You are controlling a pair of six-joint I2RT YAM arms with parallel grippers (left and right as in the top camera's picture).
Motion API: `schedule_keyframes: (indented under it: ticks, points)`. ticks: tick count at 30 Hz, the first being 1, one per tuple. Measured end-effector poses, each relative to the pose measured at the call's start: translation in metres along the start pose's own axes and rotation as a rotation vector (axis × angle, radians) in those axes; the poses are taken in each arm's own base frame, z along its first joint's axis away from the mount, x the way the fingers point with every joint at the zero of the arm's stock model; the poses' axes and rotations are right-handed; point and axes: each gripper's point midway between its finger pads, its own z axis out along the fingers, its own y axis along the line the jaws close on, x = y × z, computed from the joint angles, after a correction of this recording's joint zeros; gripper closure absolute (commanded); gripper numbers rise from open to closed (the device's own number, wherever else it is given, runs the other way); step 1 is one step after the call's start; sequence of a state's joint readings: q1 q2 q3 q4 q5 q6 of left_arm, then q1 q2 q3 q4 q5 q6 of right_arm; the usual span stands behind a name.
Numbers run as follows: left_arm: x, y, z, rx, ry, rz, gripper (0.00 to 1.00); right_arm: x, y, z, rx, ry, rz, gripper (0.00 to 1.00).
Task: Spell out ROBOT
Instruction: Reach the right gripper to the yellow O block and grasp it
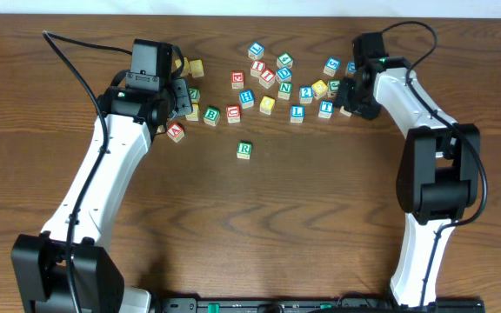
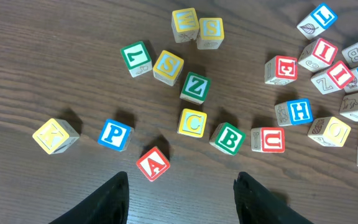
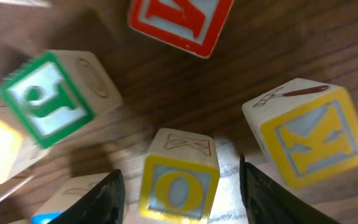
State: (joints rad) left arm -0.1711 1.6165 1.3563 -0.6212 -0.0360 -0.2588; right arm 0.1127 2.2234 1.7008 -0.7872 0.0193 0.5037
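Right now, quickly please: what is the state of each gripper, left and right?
Left gripper: open, holding nothing.
Right gripper: open, one finger on each side of the yellow O block, not closed on it.

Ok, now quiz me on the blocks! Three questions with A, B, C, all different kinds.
1. Where does the green R block sit, compared with the heap?
A) inside it
B) alone, apart from it
C) on top of it

2. What colour is the letter on the O block between the right hand's fingers?
A) yellow
B) red
C) green

3. How is the left hand?
A) shut on a block
B) shut, empty
C) open, empty

Answers:
1 B: it sits by itself on bare table.
2 A: its O and frame are yellow.
3 C: its fingers stand wide apart, gripping nothing.
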Motion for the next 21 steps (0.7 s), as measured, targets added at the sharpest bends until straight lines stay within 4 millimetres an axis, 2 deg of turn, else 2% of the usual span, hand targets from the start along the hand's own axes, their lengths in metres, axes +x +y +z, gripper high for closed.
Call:
schedule_keyframes:
  ticks: [7, 14, 21]
  points:
    - [0.0001, 0.0000, 0.0001, 0.000, 0.000, 0.000, 0.46, -0.0044, -0.0050, 0.0025, 0.031, -0.022, -0.041, 0.74]
    - [0.0001, 0.0000, 0.0001, 0.000, 0.000, 0.000, 0.46, -0.0032, -0.0066, 0.0024, 0.039, -0.018, -0.049, 0.77]
    - [0.0001, 0.0000, 0.0001, 0.000, 0.000, 0.000, 0.46, -0.0018, -0.0078, 0.0017, 0.045, -0.010, -0.072, 0.89]
